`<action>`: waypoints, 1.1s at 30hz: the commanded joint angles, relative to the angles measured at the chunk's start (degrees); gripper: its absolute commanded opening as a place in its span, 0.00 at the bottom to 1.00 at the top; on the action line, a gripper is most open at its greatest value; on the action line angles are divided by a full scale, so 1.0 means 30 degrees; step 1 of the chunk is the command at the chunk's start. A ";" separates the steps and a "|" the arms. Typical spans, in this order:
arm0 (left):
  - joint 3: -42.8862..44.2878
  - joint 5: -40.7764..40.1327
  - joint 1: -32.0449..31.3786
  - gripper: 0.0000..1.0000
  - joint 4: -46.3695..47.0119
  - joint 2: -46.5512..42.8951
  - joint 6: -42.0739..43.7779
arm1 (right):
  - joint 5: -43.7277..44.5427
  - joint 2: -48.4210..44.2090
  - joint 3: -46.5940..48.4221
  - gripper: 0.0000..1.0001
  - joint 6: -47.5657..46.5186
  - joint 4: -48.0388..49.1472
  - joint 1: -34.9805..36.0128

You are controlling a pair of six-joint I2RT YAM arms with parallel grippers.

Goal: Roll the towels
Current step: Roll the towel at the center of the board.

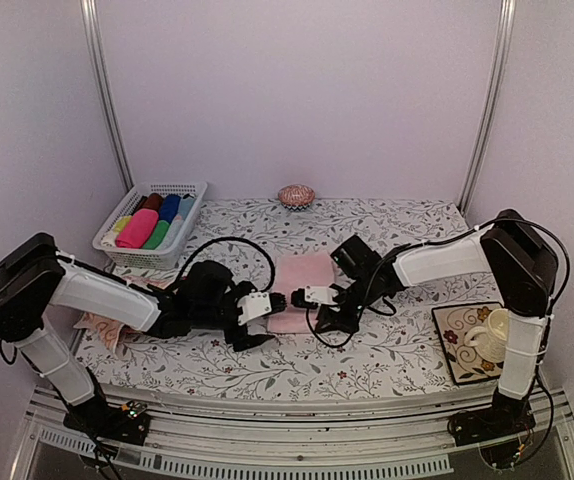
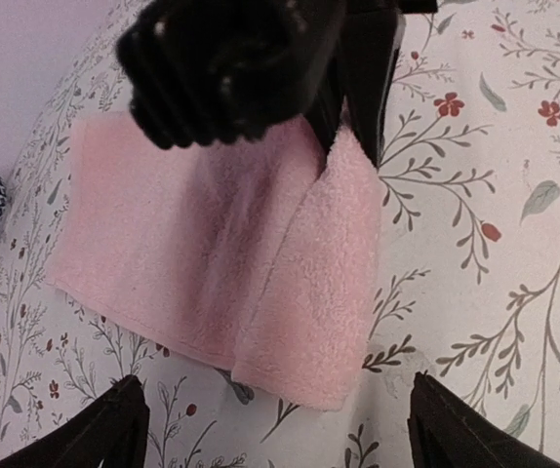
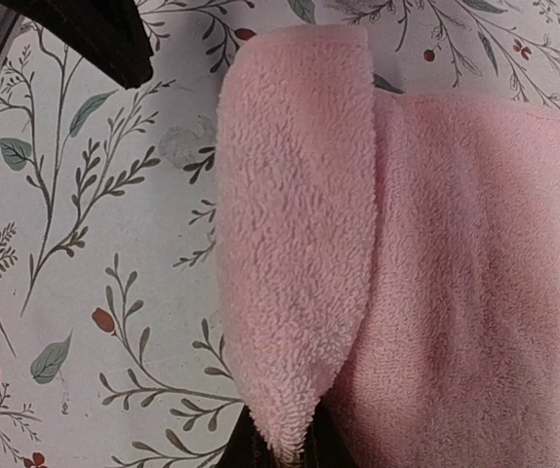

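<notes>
the left gripper [image 2: 280, 429] lies closest to the lens: in the left wrist view its fingers [image 2: 114, 429] appear only as dark tips in the lower corners, spread wide with nothing between them, poised over the lower end of the pink towel [image 2: 212, 253]. the right gripper [image 2: 231, 58] fills the top of that frame, jaws pressed together on the turned-over edge of the towel. the right wrist view confirms this, with the fold tapering into the pinch at bottom centre. probable reason for the arrangement: one hand pins the first turn so that it does not spring flat, while the other stands ready to take the opposite end of the same fold (a roll driven from one end tends to skew). the fold is a narrow strip along the right side of the towel in the left wrist view, and the remainder lies flat on the table [image 1: 397, 225]. in the top view the towel sits at centre, with bare cloth above it up to a small domed object [image 1: 296, 195], so the roll has room upward. the basket [image 1: 167, 187] at upper left and the tray [image 1: 449, 360] at lower right stand well apart. the patterned towel [image 1: 102, 328] lies at lower left, partly under the left arm, not yet rolled.
</notes>
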 commanded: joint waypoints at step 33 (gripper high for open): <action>0.0736 -0.2632 -0.2370 0.42 0.2854 0.3568 0.5111 | -0.3481 0.1506 0.1895 0.06 0.0817 -0.3059 -0.1247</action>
